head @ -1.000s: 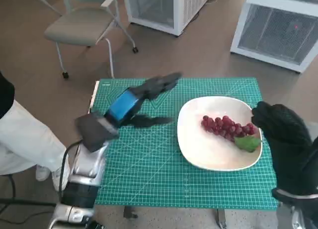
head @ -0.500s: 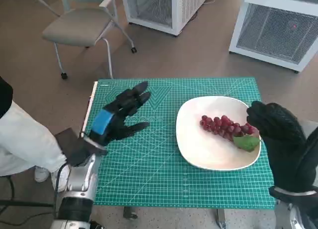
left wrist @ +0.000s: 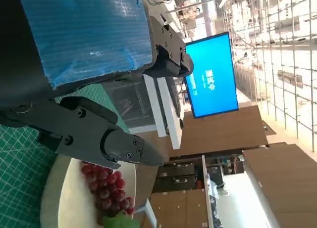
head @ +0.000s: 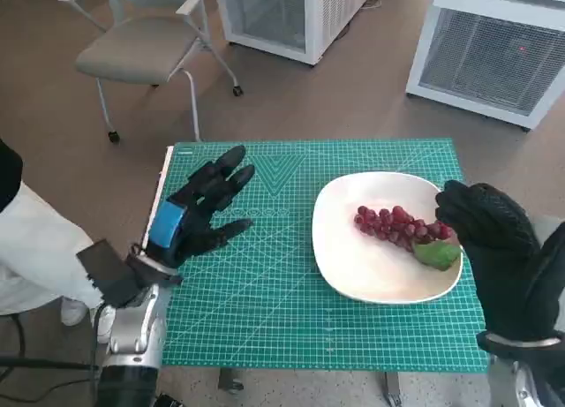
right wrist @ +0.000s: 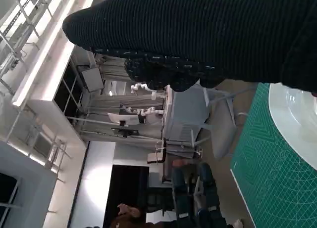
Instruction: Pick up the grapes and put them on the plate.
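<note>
Grapes (head: 399,228) lie on your plate (head: 353,266), just beside the right robot hand (head: 494,239), whose grip you cannot judge; your left robot hand (head: 196,210) hovers spread, empty, well apart.

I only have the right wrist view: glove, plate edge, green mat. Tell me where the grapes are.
Observer: The grapes lie on the white plate, leaf toward the right hand.
Operator: Report what that hand is doing.
Observer: It hovers at the plate's right rim; whether it touches the bunch is unclear.
Operator: Give me the left hand.
Observer: The left hand is over the green mat, left of the plate, fingers spread, holding nothing.
</note>
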Robot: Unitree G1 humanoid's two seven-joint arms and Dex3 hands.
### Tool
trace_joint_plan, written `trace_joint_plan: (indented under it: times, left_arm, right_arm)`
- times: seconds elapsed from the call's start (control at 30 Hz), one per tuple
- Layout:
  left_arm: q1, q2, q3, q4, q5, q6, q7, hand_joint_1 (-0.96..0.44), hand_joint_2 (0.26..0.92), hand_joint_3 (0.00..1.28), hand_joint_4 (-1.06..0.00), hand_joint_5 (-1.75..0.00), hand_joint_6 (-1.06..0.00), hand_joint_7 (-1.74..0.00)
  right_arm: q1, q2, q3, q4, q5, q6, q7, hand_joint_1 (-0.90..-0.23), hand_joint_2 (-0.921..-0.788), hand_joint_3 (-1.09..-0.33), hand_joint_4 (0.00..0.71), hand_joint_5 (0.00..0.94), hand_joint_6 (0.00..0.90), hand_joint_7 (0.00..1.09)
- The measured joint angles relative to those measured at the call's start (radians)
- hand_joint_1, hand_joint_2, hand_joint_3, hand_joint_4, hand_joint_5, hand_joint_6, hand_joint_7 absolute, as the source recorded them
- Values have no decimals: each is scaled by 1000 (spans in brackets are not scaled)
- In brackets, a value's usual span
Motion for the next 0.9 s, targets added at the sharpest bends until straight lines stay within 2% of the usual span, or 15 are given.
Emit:
trace_joint_plan:
  times: [0.6,0.9]
  left_arm:
    - [62,-26,-4,-74,-14,19,7,-345,921,86,-339,0,-367,0]
    - [88,-79,-7,-93,-5,2,74,-336,921,91,-349,-6,-357,-2]
  right_arm:
    - [-6,1,4,-2,0,6,1,-362,-921,-615,444,760,238,964]
    - [-6,1,5,0,0,6,7,-361,-921,-616,442,765,236,967]
